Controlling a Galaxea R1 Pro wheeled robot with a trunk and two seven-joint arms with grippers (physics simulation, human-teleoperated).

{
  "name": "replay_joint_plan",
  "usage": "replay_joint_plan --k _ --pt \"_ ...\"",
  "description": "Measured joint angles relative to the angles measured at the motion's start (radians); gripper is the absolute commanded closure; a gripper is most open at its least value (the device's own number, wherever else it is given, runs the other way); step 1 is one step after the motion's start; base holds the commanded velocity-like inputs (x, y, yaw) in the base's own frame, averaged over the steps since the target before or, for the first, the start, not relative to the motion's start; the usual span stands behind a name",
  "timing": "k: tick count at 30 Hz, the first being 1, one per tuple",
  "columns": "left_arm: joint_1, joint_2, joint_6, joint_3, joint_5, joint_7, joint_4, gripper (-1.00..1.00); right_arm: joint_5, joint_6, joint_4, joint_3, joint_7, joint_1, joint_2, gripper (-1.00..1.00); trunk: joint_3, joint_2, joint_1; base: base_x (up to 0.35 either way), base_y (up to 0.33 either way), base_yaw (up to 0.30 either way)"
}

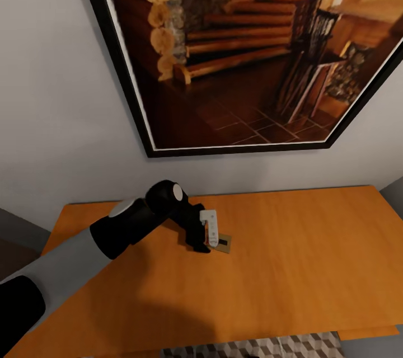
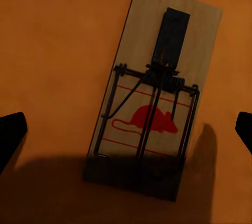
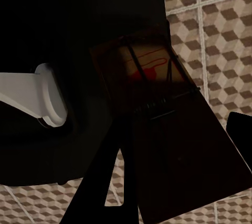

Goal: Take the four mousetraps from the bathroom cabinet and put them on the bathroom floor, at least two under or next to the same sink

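Note:
One mousetrap (image 1: 224, 244), a small tan board with a dark wire spring, lies flat on the orange-brown cabinet (image 1: 313, 246) top. My left gripper (image 1: 204, 238) hangs right over it. In the left wrist view this mousetrap (image 2: 155, 93) shows a red mouse print, and my left gripper (image 2: 126, 129) is open, with a dark fingertip (image 2: 11, 134) out at each side, clear of the board. Another mousetrap (image 3: 157, 93) sits tilted in my right gripper (image 3: 178, 135), which is shut on it, above the cube-patterned bathroom floor (image 3: 210, 14).
A large black-framed picture (image 1: 235, 50) hangs on the grey wall behind the cabinet. A strip of patterned floor (image 1: 280, 347) shows below the cabinet's front edge. The robot's dark and white body (image 3: 47, 98) is close beside the held trap.

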Motion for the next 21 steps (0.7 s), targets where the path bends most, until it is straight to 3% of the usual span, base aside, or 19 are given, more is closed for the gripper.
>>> replay_joint_plan --k 5,21 --pt "0.000 0.000 0.000 -0.021 0.000 0.001 0.009 -1.00 0.000 0.000 0.000 0.000 0.000 0.000 0.000 1.00 0.000 0.000 0.000 0.000 0.000 0.000" --pt "-0.001 -0.012 -0.007 -0.022 -0.006 0.002 0.023 -1.00 0.000 0.000 0.000 0.000 0.000 0.000 0.000 1.00 0.000 -0.001 0.000 0.000 0.000 0.000"
